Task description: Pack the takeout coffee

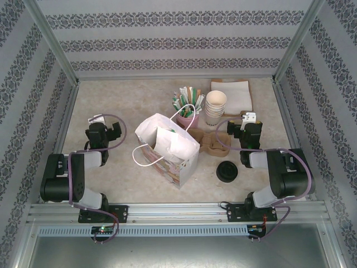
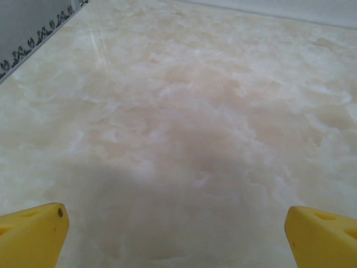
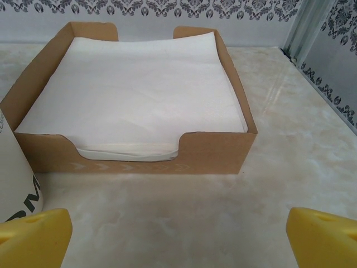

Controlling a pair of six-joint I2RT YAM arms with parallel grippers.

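Marbled beige table (image 1: 128, 100): carries everything; walled with patterned panels.
White paper bag (image 1: 167, 146): stands open near the middle, handles up, between the two arms.
Brown napkin box (image 1: 231, 94): far right, filled with white napkins.
Brown cup carrier (image 1: 211, 142): lies just right of the bag.
Stack of cream cups (image 1: 216, 105): lidless, beside the napkin box's left side.
Pink cup (image 1: 187, 119): behind the bag, holding sticks and sachets.
Black lids (image 1: 227, 171): loose on the table, right of the bag.
Left gripper (image 2: 178, 234): yellow fingers spread wide, nothing between them, over bare table.
Right gripper (image 3: 178, 234): fingers spread wide, empty, facing the napkin box.
Takeout coffee: cannot tell where it is.
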